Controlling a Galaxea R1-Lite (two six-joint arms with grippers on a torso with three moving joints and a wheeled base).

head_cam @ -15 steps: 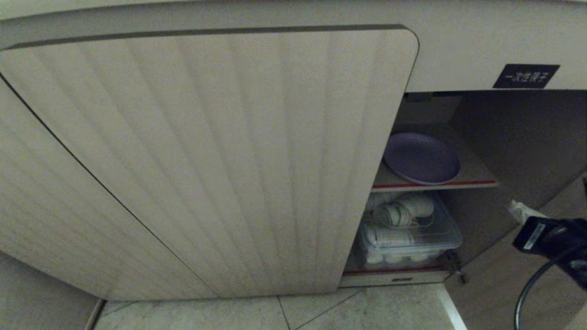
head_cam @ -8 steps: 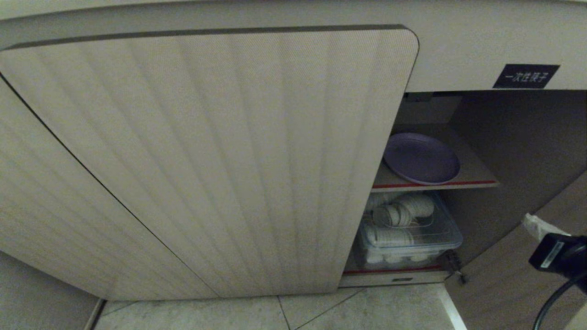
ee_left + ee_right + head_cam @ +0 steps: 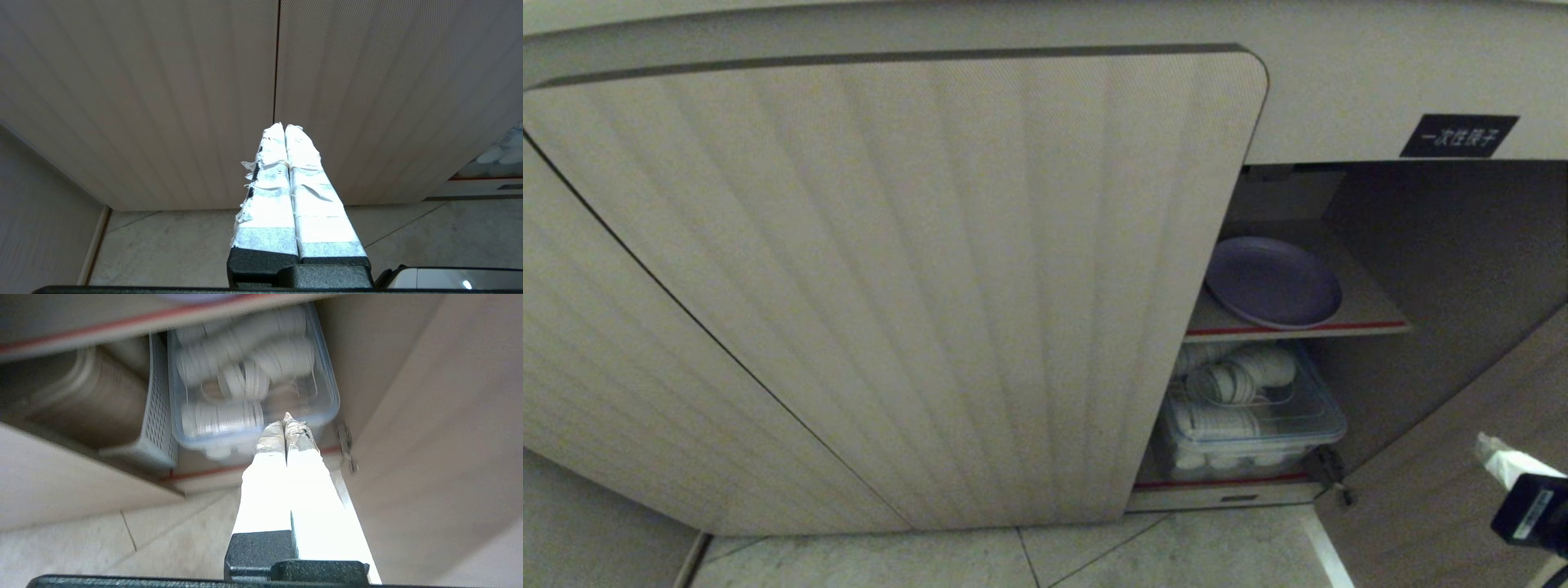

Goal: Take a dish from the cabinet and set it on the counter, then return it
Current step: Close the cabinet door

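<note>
Pale floor tiles run under the cabinet, whose ribbed left door is closed while the right door stands swung out, so I can see straight into the open bay. On the red-edged upper shelf lies the dish, flat and alone, a round, shallow lavender plate with a low raised rim and a matte face; it looks light and plain, with nothing on it. Below it sits a clear plastic bin of stacked white bowls. My right gripper has its taped jaws pressed together and holds nothing; from those jaws the bin is straight ahead and near, and the dish lies above and beyond them, well apart. My left gripper is likewise closed and empty, parked facing the shut door. With the dish lying in the cabinet and neither gripper on it, I cannot tell from this alone whether the fetch is yet to start or the return is already done. The counter is out of my sight from here.
</note>
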